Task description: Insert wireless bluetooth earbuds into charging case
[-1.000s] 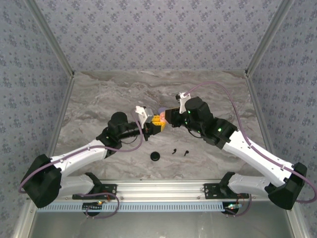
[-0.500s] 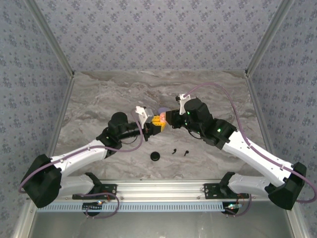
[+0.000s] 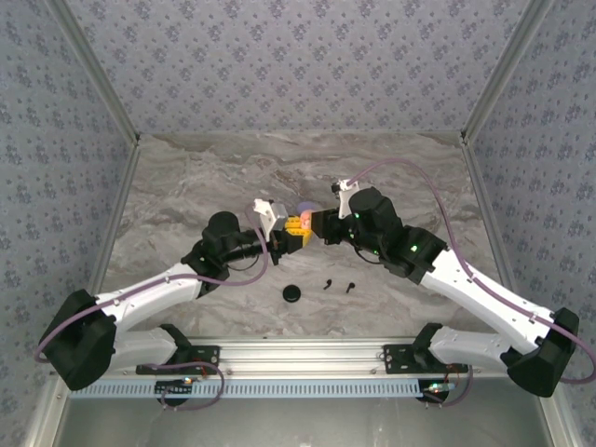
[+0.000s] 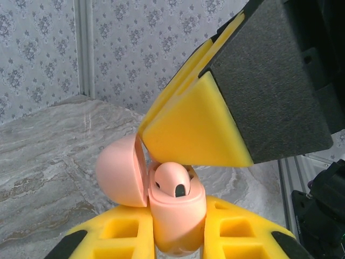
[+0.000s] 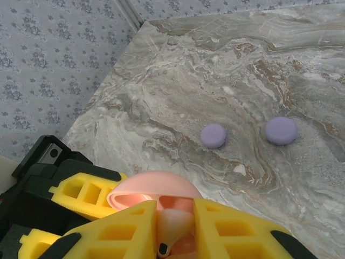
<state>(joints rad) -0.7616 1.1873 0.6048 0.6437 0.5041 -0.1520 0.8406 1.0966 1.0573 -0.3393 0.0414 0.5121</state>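
While L gripper [image 4: 178, 244] clamps open pink case [image 4: 175, 216], R gripper [image 5: 175, 232] pinches pale earbud [image 5: 173, 221] over it.

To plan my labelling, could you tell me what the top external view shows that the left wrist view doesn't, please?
Top external: a black disc and two black earbuds lying on the table. Left wrist: the pink case with lid open, a pale pink earbud sitting in it. Both: the left gripper holding the case, the right gripper meeting it.
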